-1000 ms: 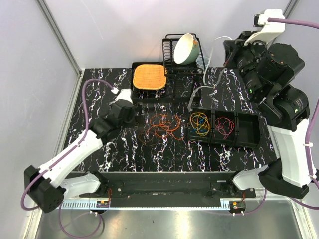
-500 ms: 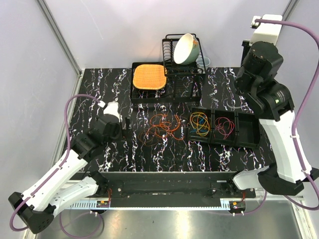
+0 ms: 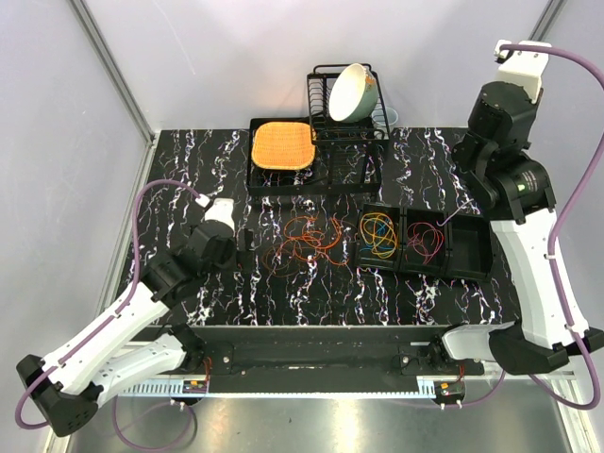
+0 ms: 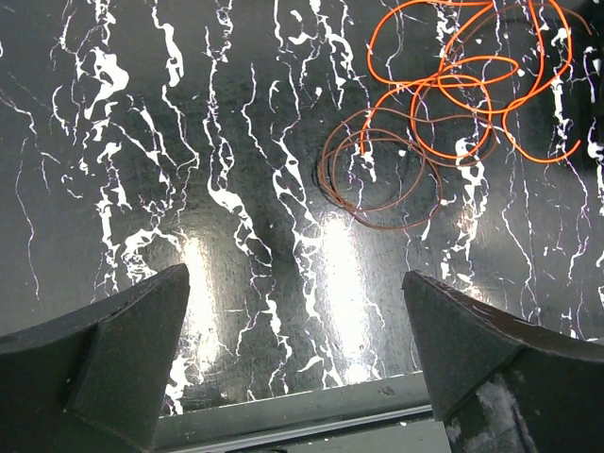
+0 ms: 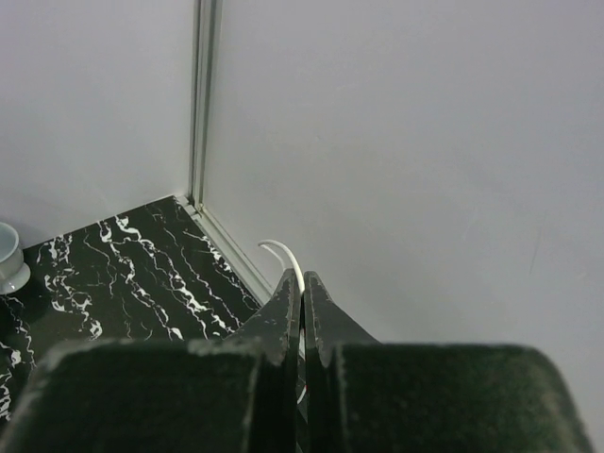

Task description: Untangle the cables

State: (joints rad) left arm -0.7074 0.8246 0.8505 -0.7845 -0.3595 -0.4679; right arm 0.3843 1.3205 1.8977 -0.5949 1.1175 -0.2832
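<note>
The cables lie as a loose tangle of orange, red and brown loops at mid-table. In the left wrist view orange loops overlap a brown coil. My left gripper hovers just left of the tangle, open and empty, its fingers spread wide. The right arm is raised high at the back right. Its gripper is shut on a thin white cable. A pale strand runs from that arm down toward the bin.
A black three-part bin holds yellow and blue cables and dark red ones. At the back stand a dish rack with a bowl and a tray with an orange pad. Walls close both sides.
The left arm drew back toward the near edge and its gripper opened fully. The right arm came down and moved to the right, lowering the white cable toward the bin.
</note>
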